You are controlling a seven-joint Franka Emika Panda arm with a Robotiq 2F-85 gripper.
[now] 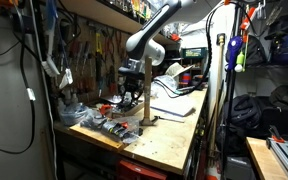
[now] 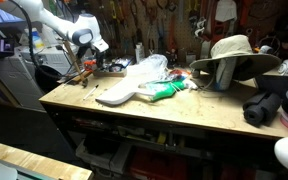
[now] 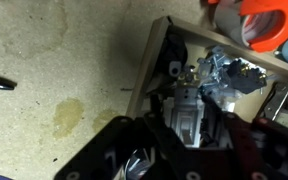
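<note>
Approach or placing step, by the look of it: your pincer point(image 1: 136, 97) hangs low over the tray point(image 3: 149, 60) of metal parts point(image 3: 219, 75) at a corner of the bench point(image 3: 54, 70). The wrist view is too dark to tell whether it stands open or closed, or whether it holds anything. The parts lie just ahead of and under the pincer, inside the rim, with orange tape point(image 3: 259, 20) beyond; a grasp or release here would call for a slow, straight descent, clear of that rim.
</note>
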